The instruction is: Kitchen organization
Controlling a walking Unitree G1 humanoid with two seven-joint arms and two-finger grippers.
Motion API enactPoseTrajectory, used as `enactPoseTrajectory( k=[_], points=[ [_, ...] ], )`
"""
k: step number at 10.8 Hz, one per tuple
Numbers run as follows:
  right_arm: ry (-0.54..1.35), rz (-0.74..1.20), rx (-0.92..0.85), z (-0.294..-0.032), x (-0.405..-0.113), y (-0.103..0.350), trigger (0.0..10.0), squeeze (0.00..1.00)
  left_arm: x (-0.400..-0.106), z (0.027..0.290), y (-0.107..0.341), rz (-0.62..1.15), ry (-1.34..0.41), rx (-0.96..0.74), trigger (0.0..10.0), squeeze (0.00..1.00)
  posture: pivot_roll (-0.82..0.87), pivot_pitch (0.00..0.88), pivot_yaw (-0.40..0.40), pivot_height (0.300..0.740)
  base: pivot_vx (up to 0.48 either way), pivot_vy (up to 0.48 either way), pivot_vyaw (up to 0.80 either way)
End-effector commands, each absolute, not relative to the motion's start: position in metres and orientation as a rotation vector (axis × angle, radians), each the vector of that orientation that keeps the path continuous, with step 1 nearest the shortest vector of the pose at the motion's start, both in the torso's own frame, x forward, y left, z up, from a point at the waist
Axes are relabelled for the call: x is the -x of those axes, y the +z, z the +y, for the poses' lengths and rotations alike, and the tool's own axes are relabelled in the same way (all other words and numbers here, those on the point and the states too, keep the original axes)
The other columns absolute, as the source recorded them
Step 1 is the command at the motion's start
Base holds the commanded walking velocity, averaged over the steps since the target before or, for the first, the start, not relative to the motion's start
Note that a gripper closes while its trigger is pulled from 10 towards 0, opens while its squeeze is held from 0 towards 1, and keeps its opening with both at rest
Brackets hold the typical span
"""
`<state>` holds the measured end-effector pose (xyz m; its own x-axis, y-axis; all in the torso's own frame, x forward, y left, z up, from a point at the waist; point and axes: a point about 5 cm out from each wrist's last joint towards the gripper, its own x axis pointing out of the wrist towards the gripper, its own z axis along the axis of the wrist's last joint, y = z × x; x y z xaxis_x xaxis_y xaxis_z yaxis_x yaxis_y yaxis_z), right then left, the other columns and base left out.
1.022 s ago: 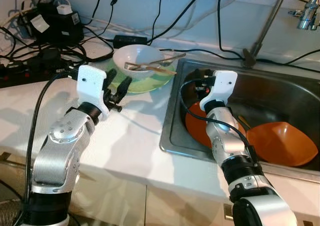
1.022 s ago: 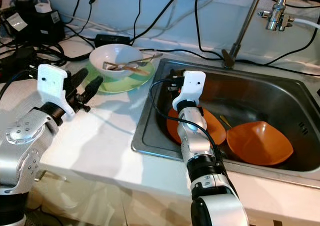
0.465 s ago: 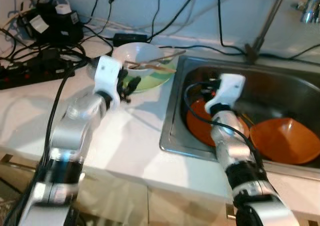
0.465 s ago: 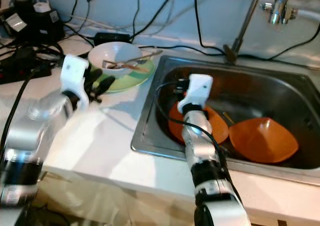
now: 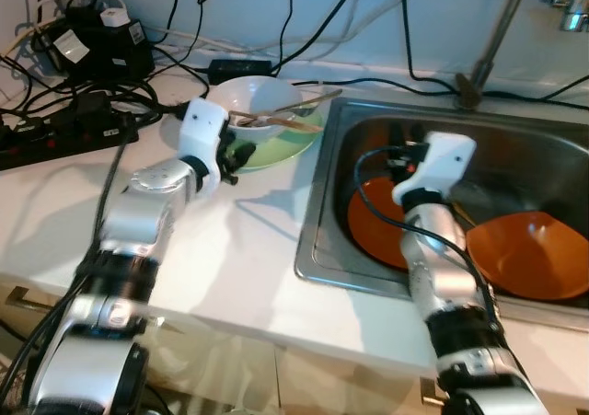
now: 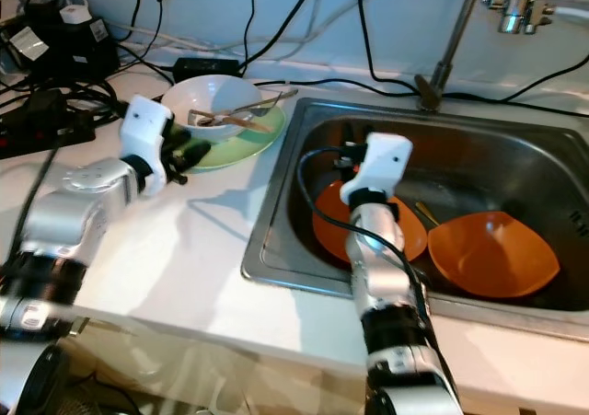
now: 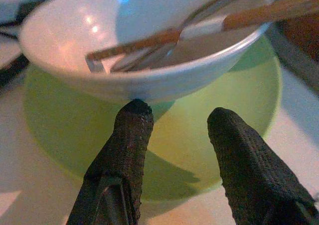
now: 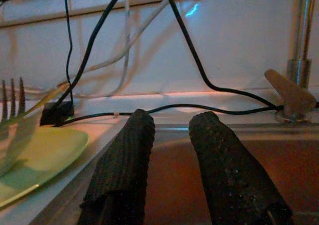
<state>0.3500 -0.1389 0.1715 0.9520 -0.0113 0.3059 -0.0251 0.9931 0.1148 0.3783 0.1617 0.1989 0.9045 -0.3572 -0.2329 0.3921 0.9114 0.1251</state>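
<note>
Since a second ago: the left gripper (image 5: 236, 154) has moved from mid-surface up to the green plate (image 5: 287, 148); the right gripper (image 5: 398, 154) sits a little further right over the sink (image 5: 317, 249).
Left gripper state: fingers (image 7: 130, 135) parted to a moderate gap, holding nothing.
Left gripper position: fingertips over the near rim of the green plate, just below the white bowl (image 5: 253, 102); whether they touch the bowl cannot be told.
White bowl: stands on the green plate on the white surface (image 5: 230, 249), just left of the sink.
White bowl contents: a fork (image 5: 308, 105) and wooden chopsticks (image 5: 276, 122) lying across it, ends sticking out over the rim towards the sink.
Right gripper state: fingers (image 8: 124, 170) slightly apart, holding nothing.
Right gripper position: raised over the sink, above the orange plate (image 5: 373, 222).
Sink contents: orange plate at the left end; orange bowl (image 5: 529, 254) to its right, edges touching or overlapping.
Background: black cables (image 5: 83, 102) and a power strip (image 5: 55, 139) at the rear left of the surface; tap (image 5: 492, 38) behind the sink.
</note>
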Motion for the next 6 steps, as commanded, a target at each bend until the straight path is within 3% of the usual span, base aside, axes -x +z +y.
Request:
enactPoseTrajectory(
  k=[1, 6],
  points=[
    [-0.017, -0.288, -0.109, -0.147, -0.348, 0.168, 10.0, 0.0, -0.383, 0.157, 0.201, 0.218, -0.411, -0.18, 10.0, 0.0, 0.17, 0.129, 0.048, 0.74, 0.0, 0.0, 0.0],
    [0.0, -0.366, -0.075, -0.153, -0.349, 0.201, 10.0, 0.0, -0.392, 0.144, 0.193, 0.266, -0.44, -0.165, 10.0, 0.0, 0.14, 0.115, 0.037, 0.74, 0.0, 0.0, 0.0]
  ],
)
